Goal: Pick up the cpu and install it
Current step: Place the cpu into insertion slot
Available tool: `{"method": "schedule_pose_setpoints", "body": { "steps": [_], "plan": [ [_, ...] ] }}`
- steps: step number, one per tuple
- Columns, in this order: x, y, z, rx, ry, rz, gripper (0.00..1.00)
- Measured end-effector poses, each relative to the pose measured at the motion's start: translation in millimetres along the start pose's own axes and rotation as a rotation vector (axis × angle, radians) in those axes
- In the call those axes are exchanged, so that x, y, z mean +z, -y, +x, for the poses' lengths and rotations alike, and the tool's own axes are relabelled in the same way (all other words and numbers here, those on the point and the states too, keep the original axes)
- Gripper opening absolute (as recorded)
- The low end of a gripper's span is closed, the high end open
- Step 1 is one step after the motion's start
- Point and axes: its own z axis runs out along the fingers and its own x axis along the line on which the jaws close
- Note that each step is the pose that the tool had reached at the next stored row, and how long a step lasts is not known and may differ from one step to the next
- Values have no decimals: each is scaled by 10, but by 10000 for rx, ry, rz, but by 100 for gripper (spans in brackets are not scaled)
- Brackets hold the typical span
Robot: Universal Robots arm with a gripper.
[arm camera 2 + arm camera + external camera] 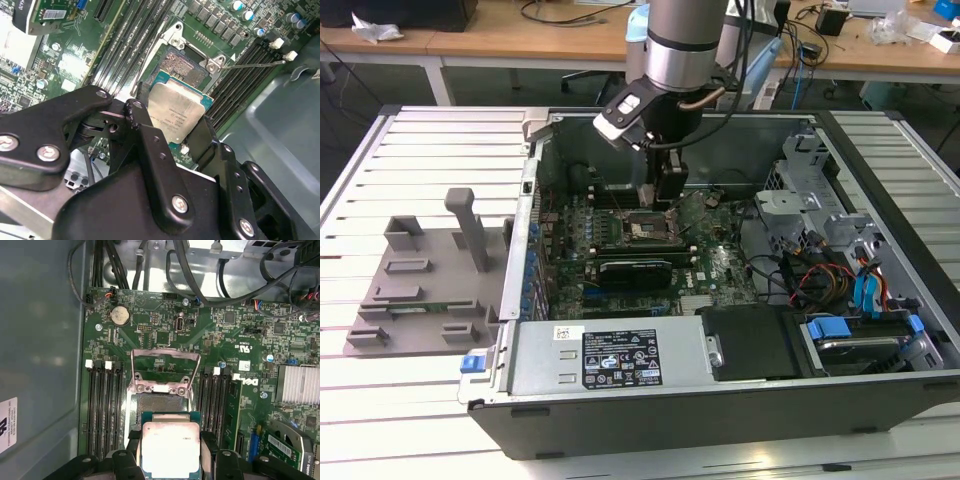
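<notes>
Over the open socket (164, 402) inside the computer case (720, 425), the gripper (171, 455) is clamped on the cpu (171, 440) by two opposite edges.

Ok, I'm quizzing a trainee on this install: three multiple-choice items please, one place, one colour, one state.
1. Where is the silver-topped square cpu? A) between the black gripper's fingers B) on the grey tray C) on the slatted table
2. The large motherboard's colour? A) red B) green C) white
3. The socket's hinged metal load plate is? A) shut B) swung open C) missing
Answers: A, fingers flank it; B, the board is green; B, it stands raised off the socket.
</notes>
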Motion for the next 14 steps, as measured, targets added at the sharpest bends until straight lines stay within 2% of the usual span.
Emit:
{"method": "schedule_pose_setpoints", "body": {
  "steps": [14],
  "plan": [
    [67, -1, 2, 1, 1, 1, 55]
  ]
}}
